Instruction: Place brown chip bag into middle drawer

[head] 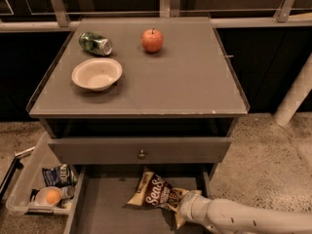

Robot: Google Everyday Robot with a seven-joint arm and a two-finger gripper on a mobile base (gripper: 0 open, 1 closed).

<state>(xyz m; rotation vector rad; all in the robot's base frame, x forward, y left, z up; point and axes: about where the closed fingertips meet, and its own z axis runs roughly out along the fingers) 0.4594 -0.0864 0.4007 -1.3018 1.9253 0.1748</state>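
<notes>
The brown chip bag [155, 190] with white lettering lies in the open middle drawer [105, 206], the wide grey tray at the bottom of the camera view. My gripper [184, 204] reaches in from the lower right on its white arm and is at the bag's right end. The bag's cream-tan end bunches around the gripper's tip. The bag rests on or just above the drawer floor.
On the cabinet top stand a white bowl [96, 73], a tipped green can [95, 43] and a red apple [152, 40]. A grey drawer front with a round knob [142, 154] is above the open drawer. A clear plastic bin [34, 184] at lower left holds a blue-and-white snack bag [58, 175].
</notes>
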